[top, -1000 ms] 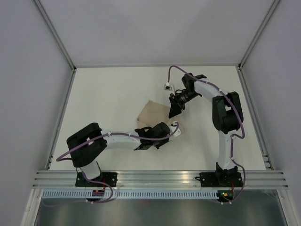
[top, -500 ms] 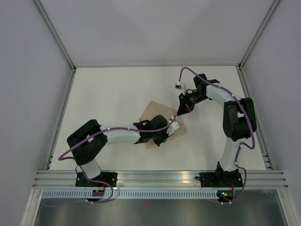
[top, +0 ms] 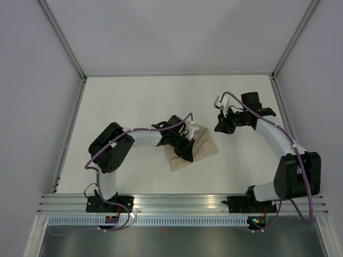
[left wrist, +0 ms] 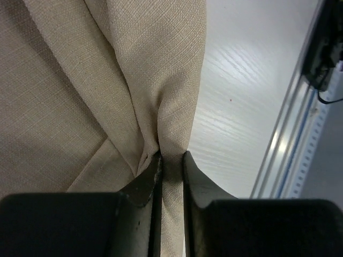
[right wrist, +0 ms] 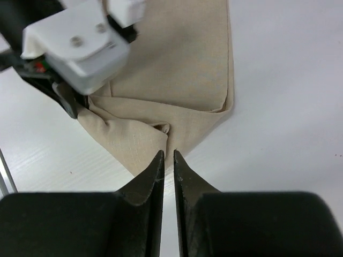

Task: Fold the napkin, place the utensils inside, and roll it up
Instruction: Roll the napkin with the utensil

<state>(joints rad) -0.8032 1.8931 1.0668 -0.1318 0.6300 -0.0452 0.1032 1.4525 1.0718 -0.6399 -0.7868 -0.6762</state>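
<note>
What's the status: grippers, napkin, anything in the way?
Left gripper pinched shut on a napkin fold. Right gripper nearly closed, empty, just off the cloth's edge. Napkin bunched, partly folded; no utensils in view. Nothing seen in the way.

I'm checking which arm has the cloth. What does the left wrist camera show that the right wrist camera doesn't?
Only the left wrist view shows the left gripper pinching a bunched fold of the napkin. Only the right wrist view shows the right gripper, jaws nearly together and empty, and the left arm's white wrist block. Both show the tan napkin on the white table.
</note>
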